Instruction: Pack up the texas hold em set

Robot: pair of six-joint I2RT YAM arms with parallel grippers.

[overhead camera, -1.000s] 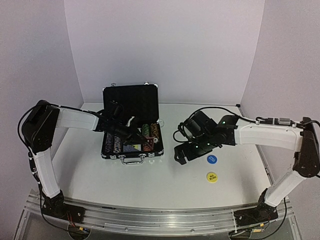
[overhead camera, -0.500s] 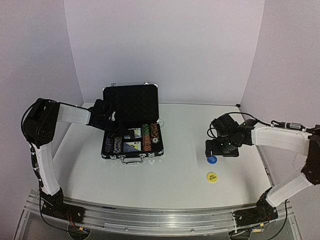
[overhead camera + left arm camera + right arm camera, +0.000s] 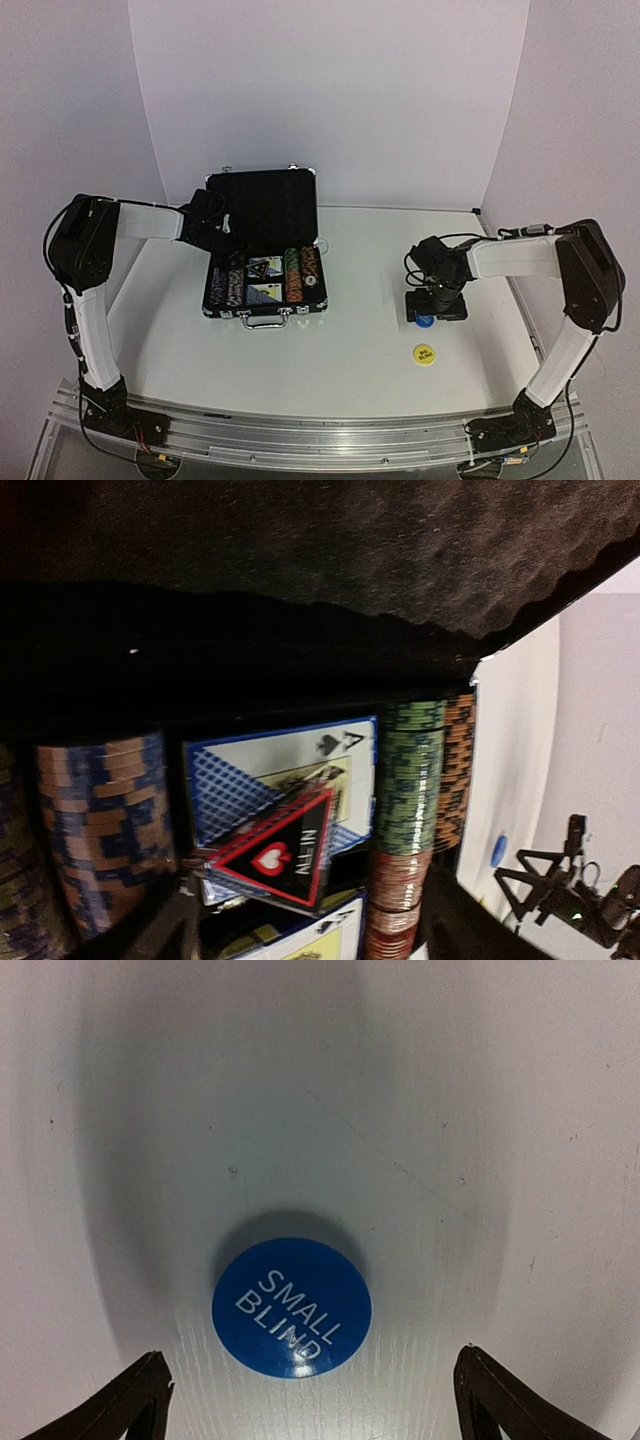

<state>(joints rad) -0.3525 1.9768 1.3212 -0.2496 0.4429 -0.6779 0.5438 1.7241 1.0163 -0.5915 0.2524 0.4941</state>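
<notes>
The black silver-trimmed case (image 3: 262, 205) stands open on the table, with rows of striped chips (image 3: 405, 775) and blue card decks (image 3: 250, 770) inside. A black triangular ALL IN marker (image 3: 280, 852) lies tilted on the decks. My left gripper (image 3: 212, 228) hovers at the case's back left, its jaws (image 3: 310, 912) open on either side of the marker, apart from it. My right gripper (image 3: 435, 303) hangs open just above the blue SMALL BLIND button (image 3: 291, 1307), one fingertip (image 3: 150, 1365) on each side. The yellow button (image 3: 425, 354) lies on the table nearer the front.
The case's raised lid (image 3: 265, 195) stands behind the chip rows, close to my left wrist. Its handle (image 3: 264, 321) faces the front edge. White walls close in the table at the back and both sides.
My left gripper opened and left the triangular marker on the decks, pulling back to the left. My right arm swung right from beside the case and came down over the blue button.
</notes>
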